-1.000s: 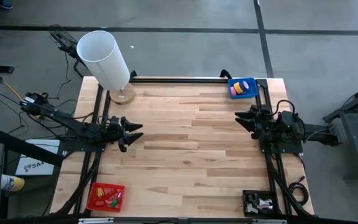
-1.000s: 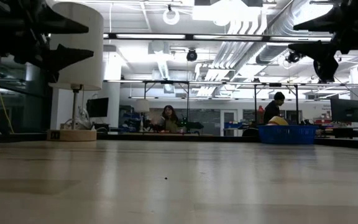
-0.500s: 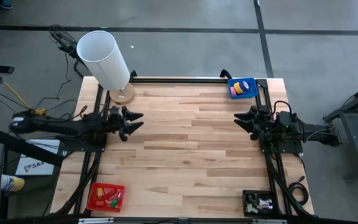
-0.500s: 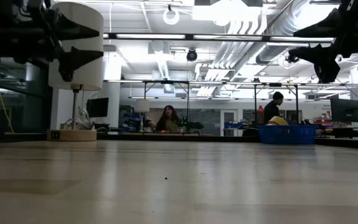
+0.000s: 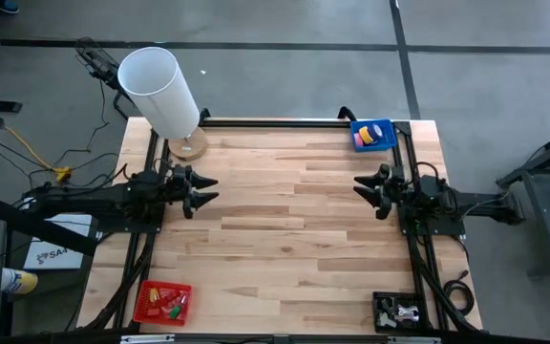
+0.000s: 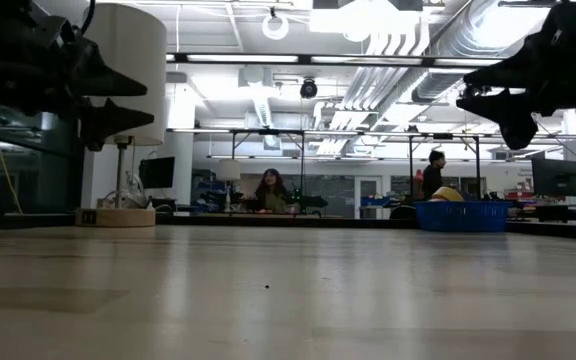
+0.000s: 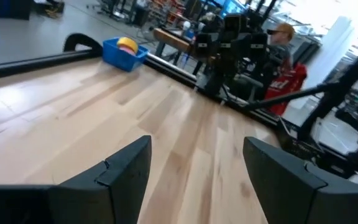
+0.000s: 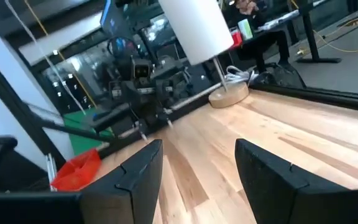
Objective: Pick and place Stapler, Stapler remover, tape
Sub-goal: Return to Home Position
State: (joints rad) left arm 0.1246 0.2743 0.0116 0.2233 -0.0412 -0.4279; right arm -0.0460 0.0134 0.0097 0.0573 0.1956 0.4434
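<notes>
Tape rolls, one yellow [image 5: 377, 133] and one pink [image 5: 358, 139], lie in a blue bin [image 5: 388, 127] at the table's far right corner; the left wrist view shows the yellow roll [image 7: 127, 43] too. I cannot pick out the stapler or the stapler remover. My left gripper [image 5: 208, 189] hangs open above the table's left side, pointing level toward the right. My right gripper [image 5: 361, 186] hangs open above the right side, pointing level toward the left. Neither has anything between its fingers [image 7: 129, 163] [image 8: 143, 160].
A white lamp [image 5: 160, 88] stands on a wooden foot [image 5: 188, 145] at the far left corner. A red bin [image 5: 162, 303] with small items sits at the near left, a black tray [image 5: 397, 311] at the near right. Bare wood lies between the arms.
My left arm has swung round, carrying its gripper a little toward the far edge, and now points straight across the table. My right gripper has sunk slightly and rolled a little. Both have stayed open.
</notes>
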